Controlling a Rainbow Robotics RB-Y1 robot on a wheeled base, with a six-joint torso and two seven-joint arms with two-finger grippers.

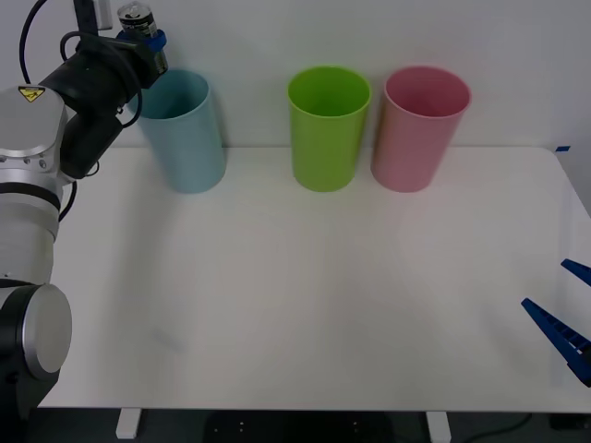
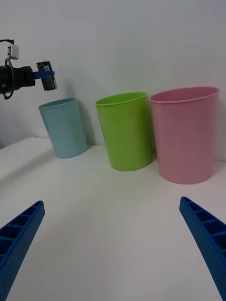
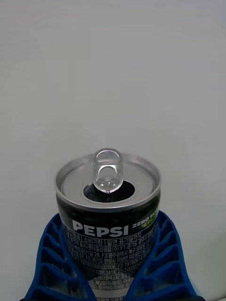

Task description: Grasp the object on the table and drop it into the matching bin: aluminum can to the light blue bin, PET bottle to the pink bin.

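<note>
Front view: left gripper (image 1: pixel 146 37) clamps aluminum can (image 1: pixel 136 14) above light blue bin (image 1: pixel 187 138).

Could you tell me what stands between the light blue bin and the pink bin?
A lime green bin stands between the light blue bin and the pink bin, shown in the front view.

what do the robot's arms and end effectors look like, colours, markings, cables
The left arm has rounded silver-white and black segments, a yellow triangular warning sticker and black cables looping near the wrist. The left end effector has blue ribbed plastic fingers. The right end effector has matching blue ribbed fingers that taper toward pointed tips.
</note>
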